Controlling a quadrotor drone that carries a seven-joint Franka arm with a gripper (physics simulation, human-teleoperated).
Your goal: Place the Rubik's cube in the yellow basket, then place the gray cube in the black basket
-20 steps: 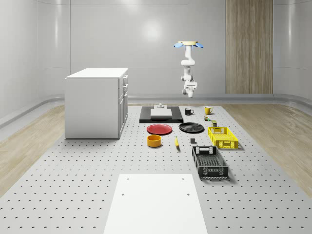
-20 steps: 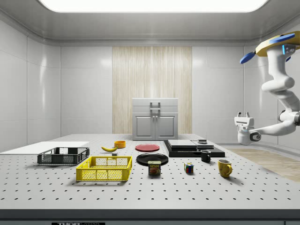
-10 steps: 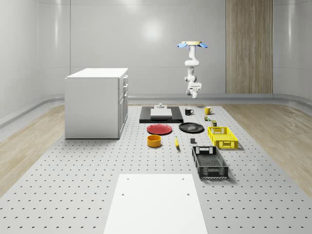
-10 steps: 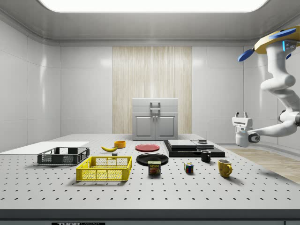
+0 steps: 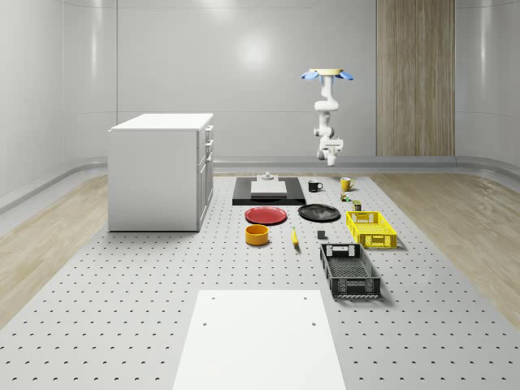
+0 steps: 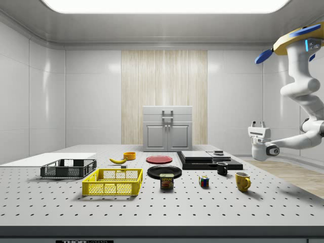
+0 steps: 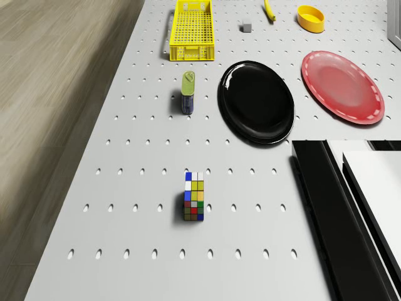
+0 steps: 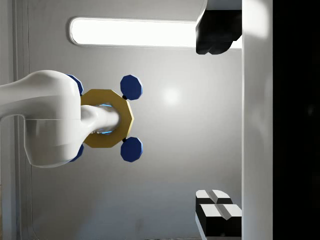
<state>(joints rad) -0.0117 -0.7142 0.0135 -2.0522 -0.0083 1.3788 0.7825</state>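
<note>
We hover high beyond the surface's (image 6: 152, 207) far edge, our end effector (image 6: 258, 124) turned upward, fingers spread and empty. The Rubik's cube (image 7: 193, 196) sits on the surface near the yellow mug (image 6: 242, 180); the gray cube (image 7: 246, 26) lies just beside the yellow basket (image 7: 192, 31).

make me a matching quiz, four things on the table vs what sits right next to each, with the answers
Things:
1. Rubik's cube
2. gray cube
3. can
4. orange bowl

Neighbours:
A. banana
B. yellow basket
C. black plate
D. yellow mug

Pairs: 1-D, 2-B, 3-C, 4-A
</note>
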